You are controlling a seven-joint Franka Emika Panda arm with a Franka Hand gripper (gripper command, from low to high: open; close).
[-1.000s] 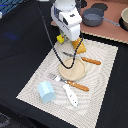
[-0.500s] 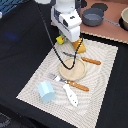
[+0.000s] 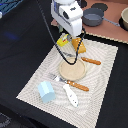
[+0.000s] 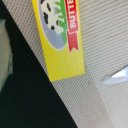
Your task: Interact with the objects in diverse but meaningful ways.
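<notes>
My gripper hangs over the far end of the woven placemat, just above the yellow printed block and the orange bread-like block. Its fingers are too blurred to read as open or shut. The wrist view shows part of a finger at its left edge. It looks down on the yellow block, which has a cow picture and a red banner and lies on the mat. The pale blue house-shaped carton stands at the near end of the mat. Beside it lies the white paddle-like piece.
A tan round plate sits mid-mat between an orange-handled knife and an orange-handled fork. A grey pot, a dark lid and a bowl stand on the brown surface beyond. Black tabletop surrounds the mat.
</notes>
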